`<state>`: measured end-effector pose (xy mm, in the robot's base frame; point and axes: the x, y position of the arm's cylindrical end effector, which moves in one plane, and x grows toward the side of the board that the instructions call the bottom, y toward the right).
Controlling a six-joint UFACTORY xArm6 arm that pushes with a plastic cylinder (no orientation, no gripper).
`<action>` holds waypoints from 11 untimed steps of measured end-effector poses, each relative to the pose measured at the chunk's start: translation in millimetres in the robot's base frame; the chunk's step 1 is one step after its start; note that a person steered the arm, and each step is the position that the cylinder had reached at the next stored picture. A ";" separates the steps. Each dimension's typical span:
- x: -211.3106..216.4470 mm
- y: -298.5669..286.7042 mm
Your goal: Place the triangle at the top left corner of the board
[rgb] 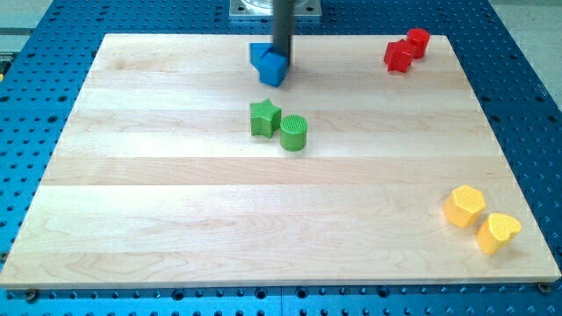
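Note:
A blue triangle block (268, 65) lies near the board's top edge, a little left of centre. My tip (283, 55) is a dark rod coming down from the view's top, touching the triangle's upper right side. The board's top left corner (110, 39) lies far to the left of the triangle. The rod hides part of the triangle's right edge.
A green star (263, 118) and a green cylinder (293, 133) sit together below the triangle. Two red blocks (406, 50) are at the top right. A yellow hexagon (464, 206) and a yellow heart (498, 232) are at the bottom right. The wooden board (176, 219) rests on a blue perforated table.

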<state>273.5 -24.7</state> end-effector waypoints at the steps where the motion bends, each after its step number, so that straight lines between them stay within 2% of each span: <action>1: -13.7 -61.9; 2: -42.7 -57.8; 3: -23.8 -10.4; 4: -78.0 -0.8; 5: -78.8 -14.1; 6: -80.7 -54.3; 7: -80.0 -63.2; 9: -45.4 -129.5; 11: -53.4 -182.9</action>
